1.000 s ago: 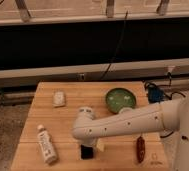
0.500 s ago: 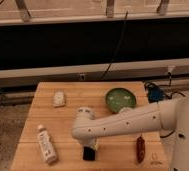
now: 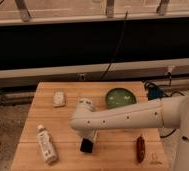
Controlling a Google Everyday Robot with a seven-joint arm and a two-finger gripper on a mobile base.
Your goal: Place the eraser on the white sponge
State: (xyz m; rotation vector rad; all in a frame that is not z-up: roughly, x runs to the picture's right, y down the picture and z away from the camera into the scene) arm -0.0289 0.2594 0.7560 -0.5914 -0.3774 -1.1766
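Observation:
The black block near the table's front middle is part of my gripper; only its lower end shows below my arm. My gripper (image 3: 90,137) hangs from the arm's left end and is shut, just off the wood. The white sponge (image 3: 59,98) lies flat at the table's back left, well apart from the gripper, up and to the left of it.
A white labelled bottle (image 3: 46,144) lies at the front left. A translucent white cup (image 3: 86,104) stands just behind my arm. A green bowl (image 3: 120,97) sits at the back right, and a slim dark red object (image 3: 140,148) at the front right. The wooden table (image 3: 38,125) ends close in front.
The gripper has closed, and the black block now sits slightly higher than before. The arm has barely shifted; nothing else moved.

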